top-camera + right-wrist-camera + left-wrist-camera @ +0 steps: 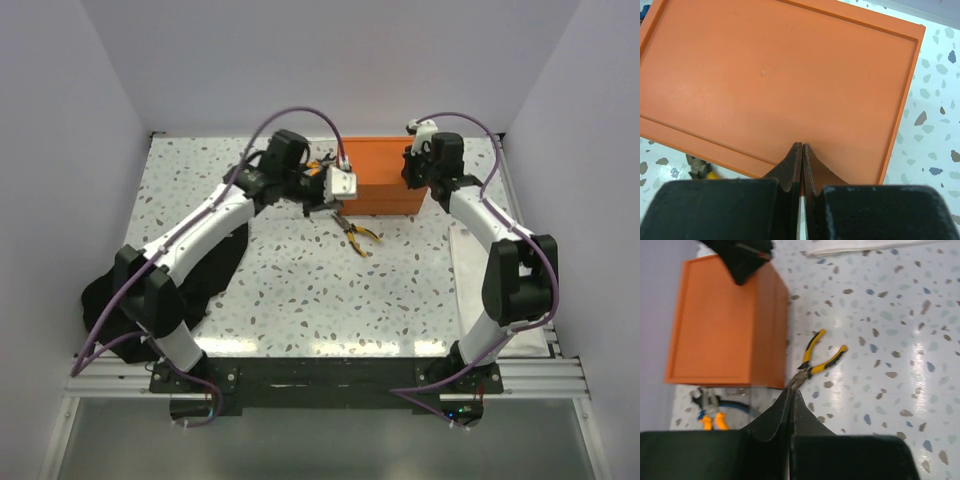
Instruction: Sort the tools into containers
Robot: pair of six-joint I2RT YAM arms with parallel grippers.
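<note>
The orange lidded box (385, 190) stands at the back middle with its lid down. Yellow-and-black-handled pliers (357, 235) lie on the table just in front of it, handles spread. My left gripper (330, 207) is shut and empty, its tips high above the pliers' nose (796, 380) at the box's left front corner. My right gripper (412, 178) is shut and empty, just above the lid (780, 75) near its right end. Blue- and orange-handled tools (712, 412) lie beyond the box's left end, in what looks like a clear box. The black bag (215, 265) lies at the left.
A flat white sheet (470, 270) lies along the table's right side under the right arm. The table is speckled white, with walls at the back and both sides. The left arm reaches over the black bag.
</note>
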